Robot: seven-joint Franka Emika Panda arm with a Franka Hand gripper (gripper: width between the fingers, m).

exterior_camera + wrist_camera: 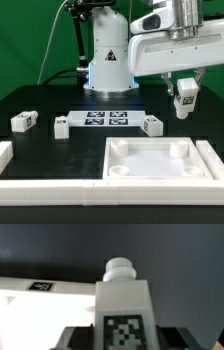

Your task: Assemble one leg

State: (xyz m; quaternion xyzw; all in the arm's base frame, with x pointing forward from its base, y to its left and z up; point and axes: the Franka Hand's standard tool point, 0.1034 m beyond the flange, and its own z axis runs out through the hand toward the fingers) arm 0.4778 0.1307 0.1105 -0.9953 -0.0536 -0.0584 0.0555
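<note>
Partly cut off in the wrist view, the gripper (pixel 185 94) clamps the leg (pixel 122 297) above the tabletop's (pixel 160 176) far edge; other legs (pixel 151 124) flank the marker board (pixel 105 119).

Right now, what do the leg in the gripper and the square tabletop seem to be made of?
The leg looks like matte white plastic: even colour, smooth moulded edges, rounded knob end, printed tag on one face. The tabletop seems the same matte white plastic, with moulded round corner sockets. Look alone cannot confirm either.
</note>
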